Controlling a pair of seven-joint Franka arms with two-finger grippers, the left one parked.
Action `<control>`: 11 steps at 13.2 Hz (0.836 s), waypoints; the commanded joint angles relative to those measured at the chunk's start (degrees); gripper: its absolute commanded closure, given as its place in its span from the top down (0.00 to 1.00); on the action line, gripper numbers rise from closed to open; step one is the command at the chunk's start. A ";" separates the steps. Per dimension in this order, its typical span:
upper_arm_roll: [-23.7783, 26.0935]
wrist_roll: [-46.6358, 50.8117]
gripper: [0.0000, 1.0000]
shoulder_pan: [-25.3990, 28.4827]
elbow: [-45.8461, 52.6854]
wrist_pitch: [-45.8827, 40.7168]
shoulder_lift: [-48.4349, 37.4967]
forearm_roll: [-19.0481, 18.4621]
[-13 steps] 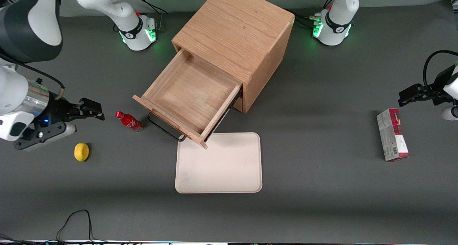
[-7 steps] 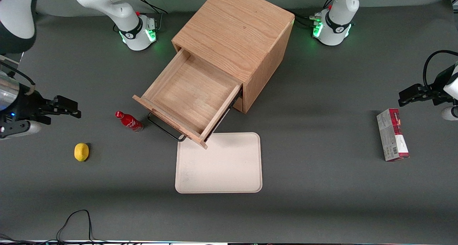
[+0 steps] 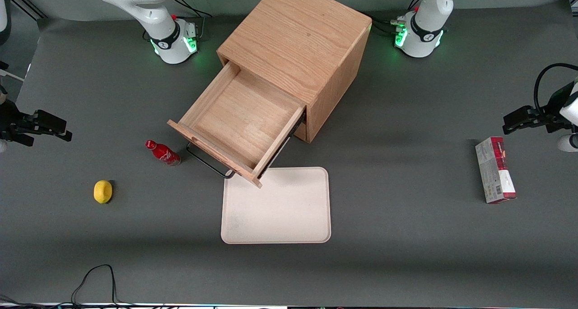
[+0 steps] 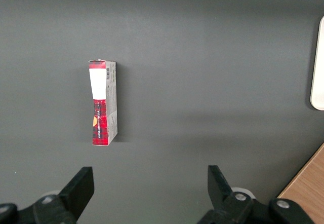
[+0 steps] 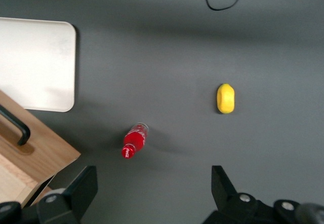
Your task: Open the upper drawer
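Step in hand: I am reading the pull as finished and the task as essentially done, since the upper drawer [image 3: 239,119] is standing far out of the cabinet [image 3: 295,42] with its whole bare floor showing.
Gripper: I am seeing the gripper [image 3: 43,129] hanging above the table [image 3: 406,236] at the working arm's end, well apart from the drawer; in the right wrist view its fingers [image 5: 81,191] are standing wide apart with nothing between them, only bare table below.
Next move: I am judging that nothing more is needed on the drawer; the arm only needs parking clear, keeping high, with the red bottle [image 3: 162,152] and the lemon [image 3: 103,191] lying off its path.
Drawer position: it is sitting out of the top slot of the cabinet, near the middle of the table, its front corner overhanging the edge of the beige tray [image 3: 276,206].
Drawer heading: its front with the black wire handle [image 3: 208,162] is pointing diagonally toward the front camera and toward the working arm's end.
Long axis: I am taking the travel axis as running along that same diagonal, from the cabinet mouth out to the handle; the handle itself is lying crosswise to it, along the front panel.
Neighbours: the bottle is lying just beside the handle's end, not touching it as far as I can tell; the red and white carton [image 3: 495,170] is lying toward the parked arm's end.
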 commanded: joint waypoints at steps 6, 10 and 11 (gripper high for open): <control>1.06 5.51 1.00 -0.27 -3.51 2.26 -1.81 -1.59; 0.97 2.54 1.00 -0.53 -3.94 2.35 -2.78 -1.06; 0.88 2.26 1.00 -0.71 -3.94 2.18 -2.78 -0.97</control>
